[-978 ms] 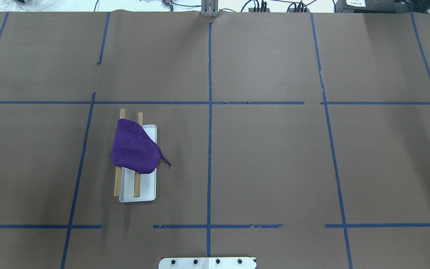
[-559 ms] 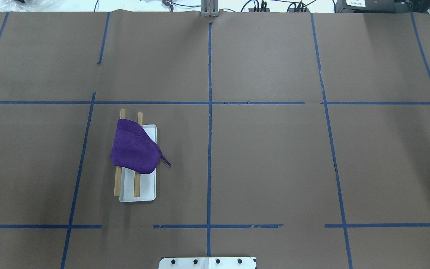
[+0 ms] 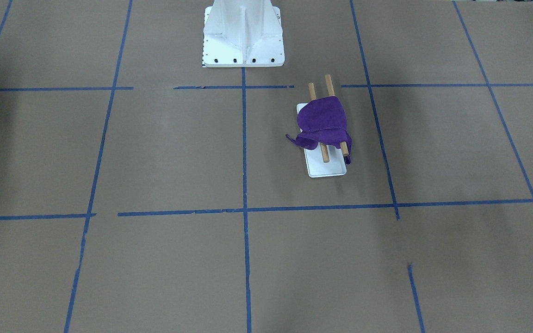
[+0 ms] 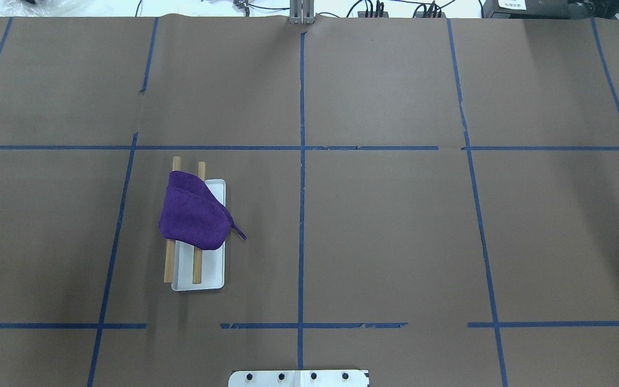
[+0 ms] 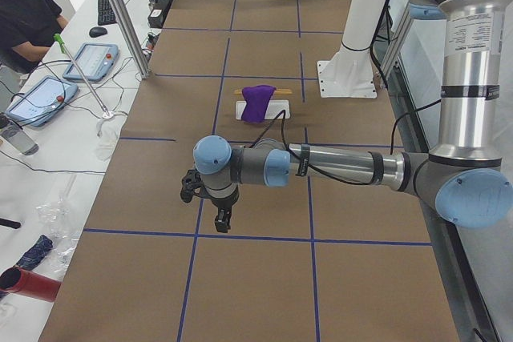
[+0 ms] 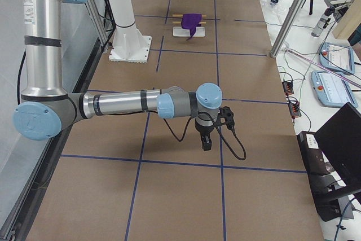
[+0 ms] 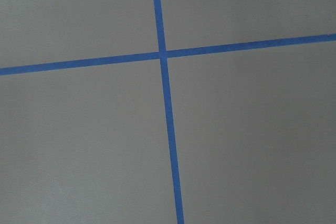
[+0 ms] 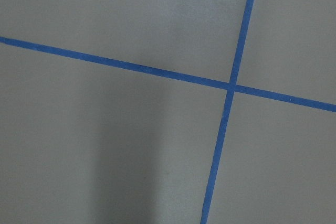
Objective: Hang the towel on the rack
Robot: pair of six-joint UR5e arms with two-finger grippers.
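A purple towel (image 4: 191, 215) lies draped over the two wooden dowels of the rack (image 4: 207, 274), which has a flat white base and stands left of the table's middle. One corner of the towel trails off to the right. Towel (image 3: 321, 121) and rack (image 3: 326, 170) also show in the front-facing view. My left gripper (image 5: 223, 218) shows only in the exterior left view, far from the rack, over bare table. My right gripper (image 6: 206, 142) shows mainly in the exterior right view, at the other end. I cannot tell whether either is open or shut. Both wrist views show only brown paper and blue tape.
The large white bolted pedestal (image 3: 242, 37) stands at the robot's edge of the table. Blue tape lines (image 4: 301, 215) divide the brown paper. An operator (image 5: 28, 14) with tablets sits beyond the far table edge. A metal post (image 6: 293, 15) stands there too.
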